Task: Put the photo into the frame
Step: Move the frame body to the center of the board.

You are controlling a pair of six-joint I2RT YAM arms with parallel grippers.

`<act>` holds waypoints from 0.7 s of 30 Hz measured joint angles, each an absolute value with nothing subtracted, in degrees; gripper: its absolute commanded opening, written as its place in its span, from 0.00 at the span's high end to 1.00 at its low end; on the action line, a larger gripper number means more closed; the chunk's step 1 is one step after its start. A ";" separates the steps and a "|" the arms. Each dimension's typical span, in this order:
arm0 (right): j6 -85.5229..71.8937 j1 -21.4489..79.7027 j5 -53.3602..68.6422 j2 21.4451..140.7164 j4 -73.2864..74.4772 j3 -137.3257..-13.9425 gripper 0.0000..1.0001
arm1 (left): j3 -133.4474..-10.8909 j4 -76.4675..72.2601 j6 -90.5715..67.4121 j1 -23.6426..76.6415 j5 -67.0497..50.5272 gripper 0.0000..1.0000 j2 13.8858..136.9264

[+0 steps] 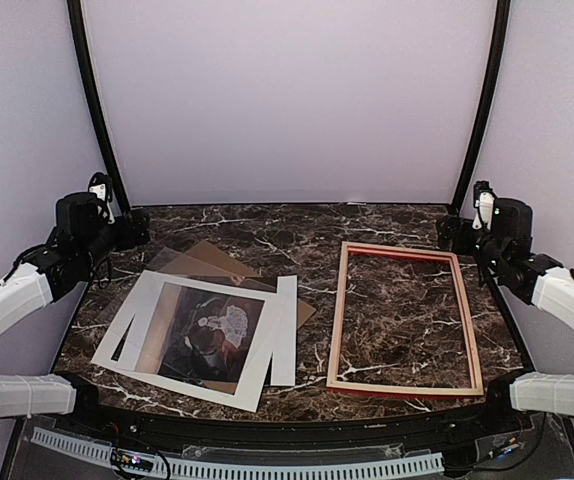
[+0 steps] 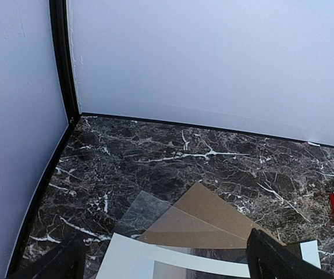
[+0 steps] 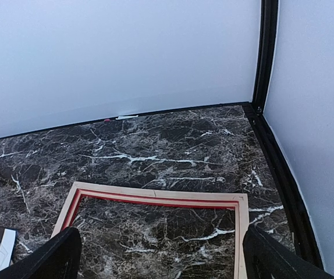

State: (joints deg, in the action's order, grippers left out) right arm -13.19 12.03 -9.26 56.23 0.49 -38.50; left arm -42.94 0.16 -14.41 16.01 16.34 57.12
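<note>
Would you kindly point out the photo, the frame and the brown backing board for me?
photo (image 1: 212,335), top view, dark picture centre.
frame (image 1: 337,315), top view, left rail.
brown backing board (image 2: 210,206), left wrist view, bare middle.

On the tabletop (image 1: 267,228) the frame (image 1: 405,388) lies flat on the right half, apart from a pile on the left half. In that pile the photo (image 1: 212,335) lies on top, over a mat (image 1: 286,340). A backing board (image 1: 217,260) and a clear sheet (image 1: 167,262) stick out behind them.

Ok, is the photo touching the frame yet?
Apart. The top view shows a strip of bare marble table between the photo and the frame.
</note>
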 measured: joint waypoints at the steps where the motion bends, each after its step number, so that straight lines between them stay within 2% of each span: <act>1: -13.19 12.03 -9.04 56.12 0.49 -38.50 0.01 | -42.94 0.16 -14.44 16.01 16.34 0.01 56.88; 21: -13.65 12.03 -9.43 55.70 1.76 -38.68 0.01 | -42.94 0.34 -15.79 16.03 14.26 0.01 56.25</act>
